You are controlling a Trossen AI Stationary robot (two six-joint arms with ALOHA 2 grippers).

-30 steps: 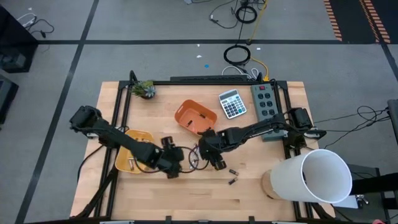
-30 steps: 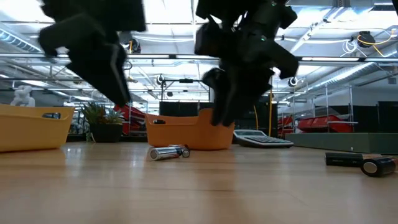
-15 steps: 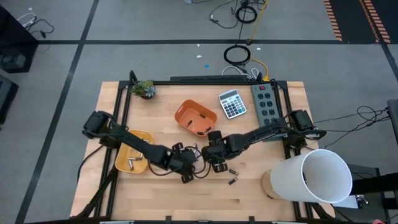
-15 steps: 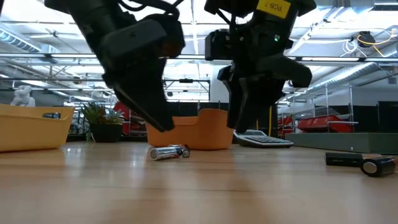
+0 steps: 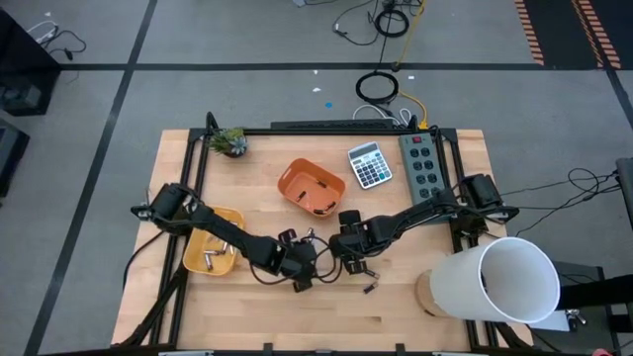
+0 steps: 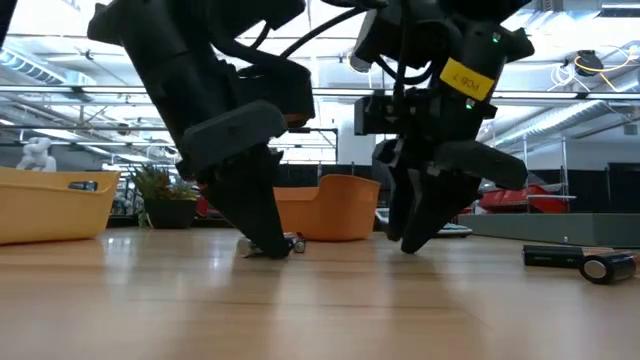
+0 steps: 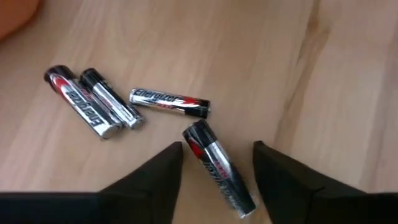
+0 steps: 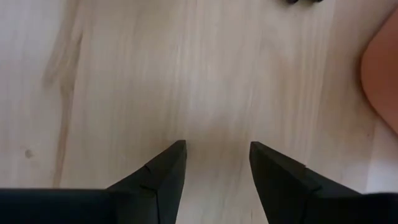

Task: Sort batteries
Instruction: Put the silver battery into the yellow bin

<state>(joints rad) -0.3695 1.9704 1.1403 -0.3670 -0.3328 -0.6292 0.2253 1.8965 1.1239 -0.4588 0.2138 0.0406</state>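
Pale wood-plank worktop (image 5: 297,316) in a dark metal frame, standing on grey floor (image 5: 198,89) marked with dark tape lines; low view looks into a hall with ceiling strip lights and shelving.

Left claw (image 7: 217,163) down at mid-worktop, fingers apart, nothing gripped. One silver-and-black cylindrical battery (image 7: 219,168) lies flat between its two dark fingers (image 7: 163,171), not visibly touched. Three more silver-and-black batteries lie just beyond: one single (image 7: 169,102), and a pair side by side (image 7: 93,109).

Right claw (image 8: 216,165) just beside the left one, low over bare wood, fingers apart, empty.

Count on the left wrist view: four batteries near the left claw. Two dark batteries (image 6: 583,261) lie apart towards the right side. Yellow plastic tray (image 5: 226,220) holds a few small batteries; number unclear. One orange plastic bowl (image 5: 309,184), one grey calculator (image 5: 369,164), one small potted green plant (image 5: 230,141), one large white cylinder (image 5: 504,280)
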